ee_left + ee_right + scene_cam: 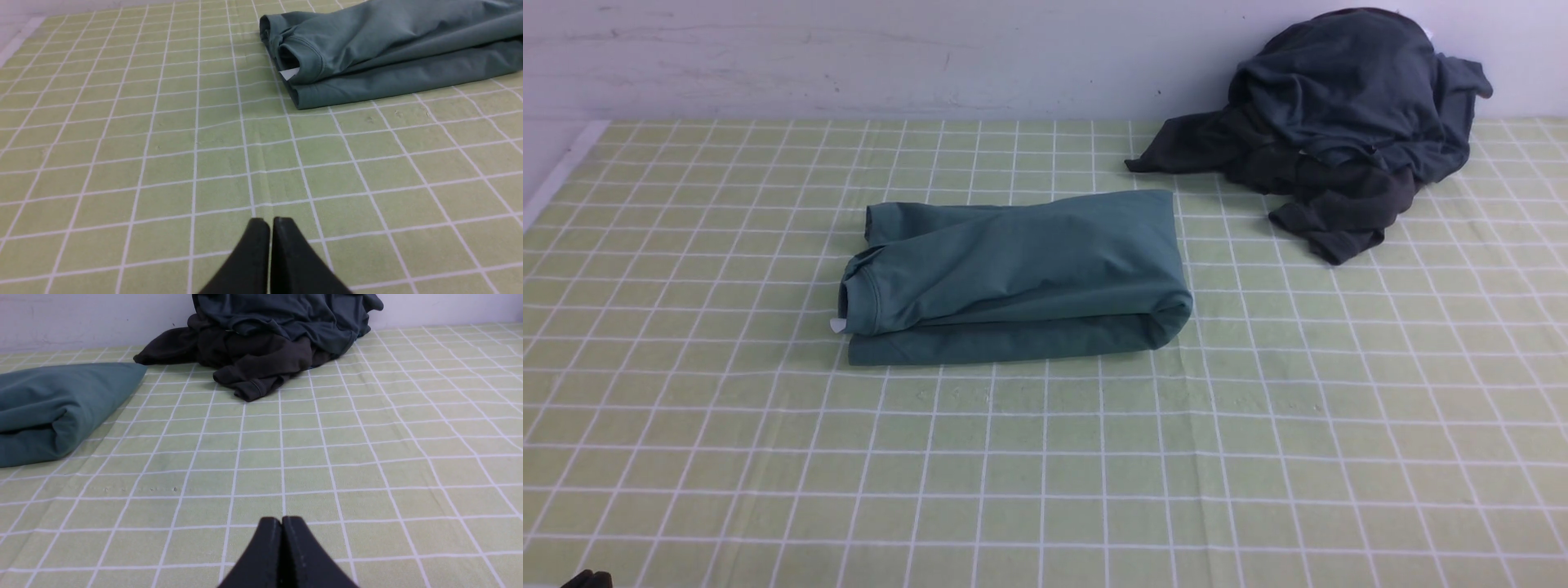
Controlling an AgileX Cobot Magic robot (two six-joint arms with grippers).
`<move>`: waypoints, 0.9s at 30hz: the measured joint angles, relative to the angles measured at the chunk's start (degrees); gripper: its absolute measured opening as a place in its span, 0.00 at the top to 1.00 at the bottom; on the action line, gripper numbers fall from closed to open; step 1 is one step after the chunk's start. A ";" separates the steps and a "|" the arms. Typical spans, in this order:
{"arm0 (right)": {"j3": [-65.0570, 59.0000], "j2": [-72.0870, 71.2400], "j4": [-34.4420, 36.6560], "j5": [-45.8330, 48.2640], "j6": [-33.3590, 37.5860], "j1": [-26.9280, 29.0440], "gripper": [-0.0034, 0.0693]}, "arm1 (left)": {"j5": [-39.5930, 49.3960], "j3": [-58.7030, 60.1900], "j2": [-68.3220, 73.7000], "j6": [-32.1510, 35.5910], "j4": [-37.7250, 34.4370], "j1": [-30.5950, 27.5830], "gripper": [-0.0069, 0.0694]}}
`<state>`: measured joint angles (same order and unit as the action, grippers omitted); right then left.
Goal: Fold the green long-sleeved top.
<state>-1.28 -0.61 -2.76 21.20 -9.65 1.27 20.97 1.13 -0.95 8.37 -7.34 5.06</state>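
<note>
The green long-sleeved top (1021, 273) lies folded into a compact rectangle in the middle of the table, ribbed neck and white neck tag (838, 325) at its left end. It also shows in the left wrist view (384, 53) and the right wrist view (53, 408). My left gripper (270, 222) is shut and empty, low over the cloth, well short of the top's neck end. My right gripper (282, 520) is shut and empty, over bare cloth to the right of the top. In the front view only a dark bit of the left arm (587, 580) shows at the bottom edge.
A heap of charcoal and slate-grey garments (1339, 122) lies at the back right against the wall; it also shows in the right wrist view (269, 339). The green checked tablecloth (1045, 457) covers the table. The table's left edge (556, 184) runs along the far left.
</note>
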 joint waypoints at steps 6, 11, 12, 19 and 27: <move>0.00 0.00 0.00 0.00 0.00 0.00 0.97 | -0.21 0.00 0.00 -0.45 -0.24 0.00 0.91; 0.00 0.00 0.00 0.00 0.00 0.00 0.97 | -0.42 0.00 0.00 -0.45 -1.99 0.00 0.91; 0.00 0.00 0.00 0.00 0.00 0.00 0.97 | -0.42 0.00 0.00 -0.45 -2.21 0.00 0.91; 0.00 0.00 0.00 0.00 0.00 0.00 0.97 | -0.47 0.00 0.00 -0.45 -2.45 0.00 0.91; 0.00 0.00 0.00 0.00 0.00 0.00 0.97 | -0.59 0.00 0.00 -0.45 -2.49 0.00 0.91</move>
<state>-1.28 -0.61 -2.76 21.20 -9.65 1.27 20.38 1.13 -0.95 7.92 -9.83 5.06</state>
